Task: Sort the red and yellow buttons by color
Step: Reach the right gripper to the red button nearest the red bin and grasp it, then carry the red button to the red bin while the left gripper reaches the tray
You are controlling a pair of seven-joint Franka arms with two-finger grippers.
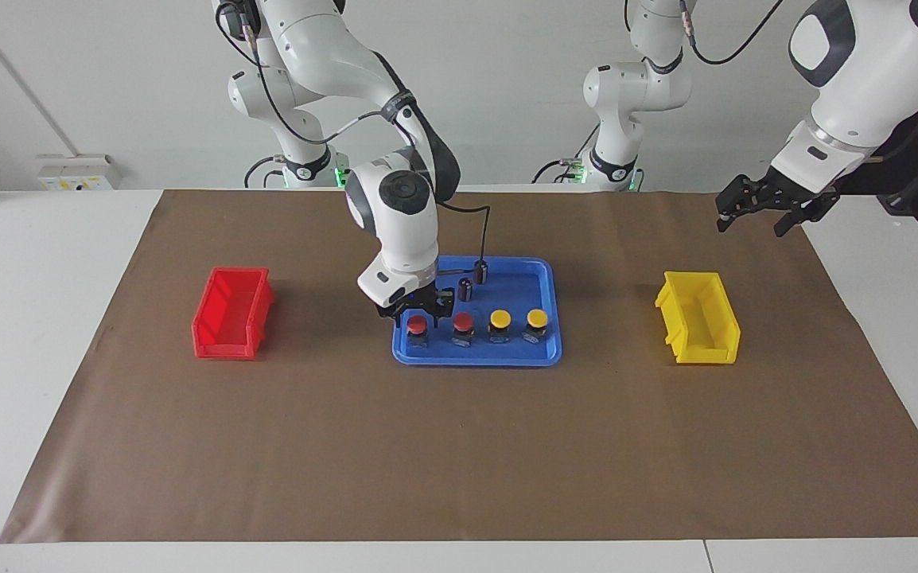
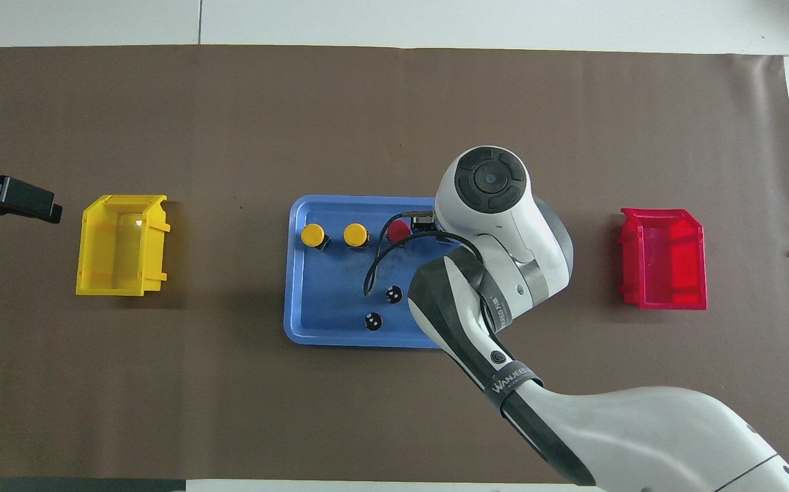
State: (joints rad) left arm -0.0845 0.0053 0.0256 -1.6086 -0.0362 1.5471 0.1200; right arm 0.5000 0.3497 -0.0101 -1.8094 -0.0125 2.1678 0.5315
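Facing view
Right gripper [image 1: 418, 315]: down on the blue plastic tray [image 1: 542, 274], black fingers straddling the end red-capped button on its dark boxy base [image 1: 418, 330]; whether they have clenched on it I cannot tell.
Other red-capped button [image 1: 463, 328]: just beside it in the same row, untouched.
Two yellow-capped buttons [image 1: 518, 325]: next along that row, toward the left arm's end.
Two dark upright cylinders with white-dotted black tops [image 1: 473, 280]: on the tray, nearer the robots than the row.
Left gripper [image 1: 769, 208]: raised over the brown mat's edge at the left arm's end, waiting, fingers spread.

Overhead view
Red plastic bin [image 2: 662, 260]: near the mat's edge at the right arm's end.
Yellow plastic bin [image 2: 121, 244]: near the edge at the left arm's end.
End red button: hidden beneath the right arm's wrist.

Key relation: the button sits directly beneath the right gripper, at the row's end closest to the red bin; I judge this arm better placed to carry it there.
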